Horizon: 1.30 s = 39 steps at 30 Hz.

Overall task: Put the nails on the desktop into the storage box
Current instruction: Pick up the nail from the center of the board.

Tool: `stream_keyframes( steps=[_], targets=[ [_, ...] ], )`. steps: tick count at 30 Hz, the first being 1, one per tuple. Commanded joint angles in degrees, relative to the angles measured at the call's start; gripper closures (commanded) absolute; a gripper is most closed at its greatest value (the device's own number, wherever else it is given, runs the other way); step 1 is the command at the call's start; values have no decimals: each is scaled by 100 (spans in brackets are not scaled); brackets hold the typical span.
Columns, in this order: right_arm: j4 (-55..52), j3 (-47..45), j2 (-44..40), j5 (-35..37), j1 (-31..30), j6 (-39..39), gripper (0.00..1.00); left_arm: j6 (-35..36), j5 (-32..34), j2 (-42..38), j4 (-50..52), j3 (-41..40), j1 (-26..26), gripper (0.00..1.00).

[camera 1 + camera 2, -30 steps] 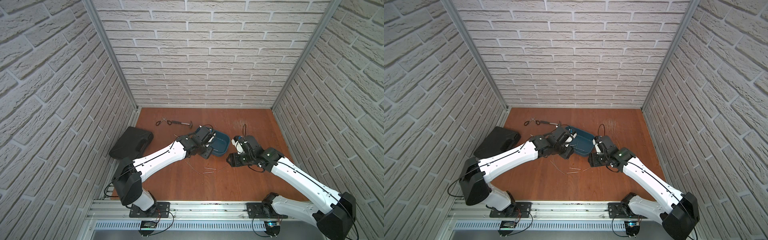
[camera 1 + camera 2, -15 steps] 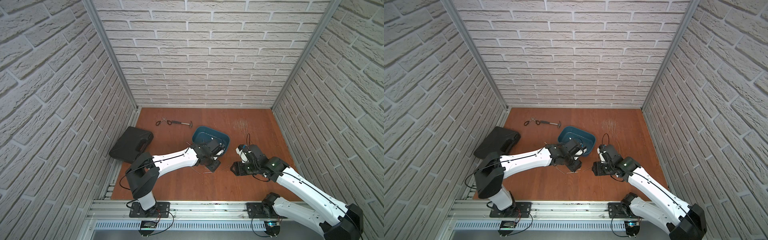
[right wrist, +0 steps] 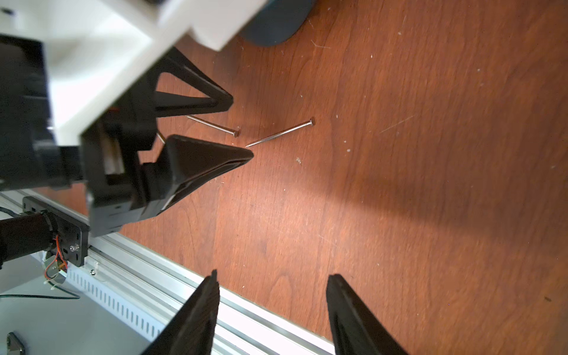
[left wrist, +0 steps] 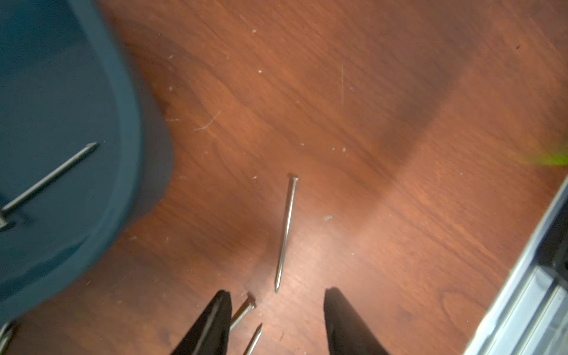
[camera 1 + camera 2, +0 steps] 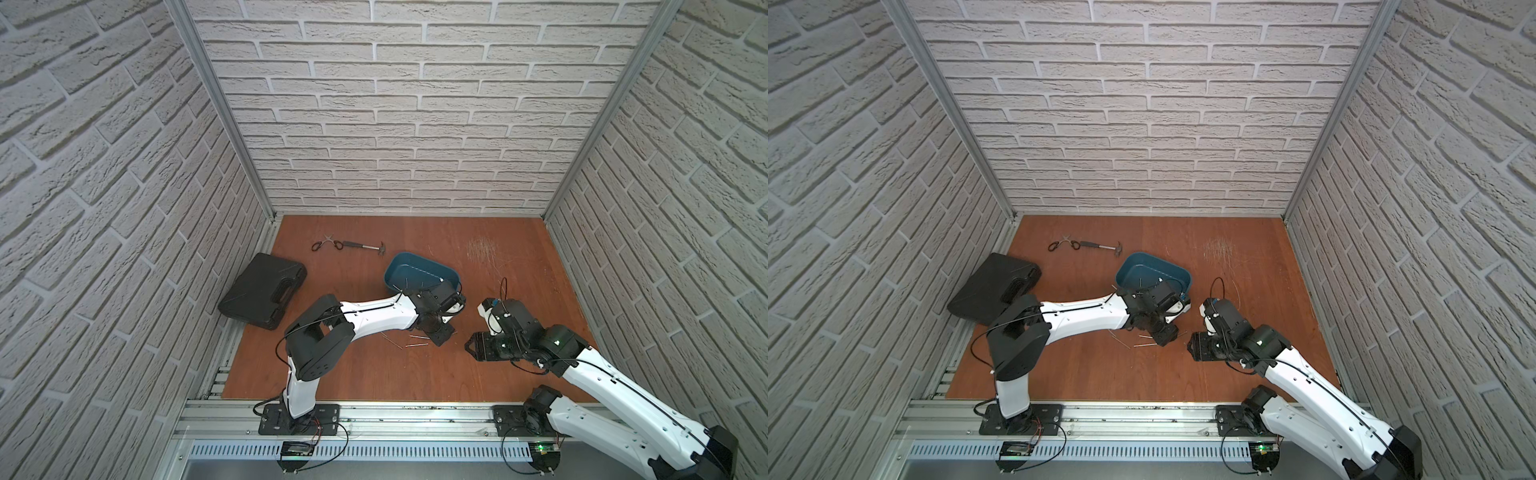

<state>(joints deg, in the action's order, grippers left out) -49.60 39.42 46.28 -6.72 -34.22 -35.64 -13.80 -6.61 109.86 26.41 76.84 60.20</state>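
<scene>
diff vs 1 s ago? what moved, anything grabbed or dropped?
The left gripper pulled back from over the storage box toward the front rail and now hangs open above the loose nails on the desktop. The right gripper also retreated frontward, open and empty. No grasp or release is visible. The storage box, hammer, scissors and black case stayed put.

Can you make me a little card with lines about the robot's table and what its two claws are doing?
Box: teal storage box, at least two nails visible inside
Desktop: at least three loose nails
Left gripper: open, right by the loose nails
Right gripper: open, holding nothing
Other things: hammer, scissors, black tool case
</scene>
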Motion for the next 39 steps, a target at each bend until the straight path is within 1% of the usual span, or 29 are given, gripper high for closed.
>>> stream_keyframes(
  steps=[1, 7, 10, 21, 29, 32, 33, 37, 39],
  targets=[
    [-255, -18, -260, -52, -67, -171, 40, 156, -175, 235, -198, 234, 35, 50],
    [-550, 41, -453, 33, -67, -154, 40, 263, -234, 651, -120, 628, 35, 60],
    [-529, -13, -432, 26, -67, -160, 40, 297, -179, 796, -62, 765, 39, 63],
    [-339, -106, -380, -32, -68, -141, 40, 333, 17, 1131, 142, 1056, 52, 70],
    [-396, -146, -558, -22, -68, -172, 40, 361, 139, 1334, 258, 1171, 182, 72],
    [-434, -138, -657, 20, -62, -180, 40, 356, 143, 1423, 285, 1193, 235, 76],
    [-444, -136, -685, 42, -68, -182, 40, 335, 137, 1437, 277, 1170, 246, 80],
    [-489, -110, -749, 75, -67, -180, 39, 234, 121, 1329, 79, 861, 271, 87],
    [-506, -110, -774, 84, -68, -178, 40, 182, 124, 1277, 14, 703, 268, 94]
  ],
)
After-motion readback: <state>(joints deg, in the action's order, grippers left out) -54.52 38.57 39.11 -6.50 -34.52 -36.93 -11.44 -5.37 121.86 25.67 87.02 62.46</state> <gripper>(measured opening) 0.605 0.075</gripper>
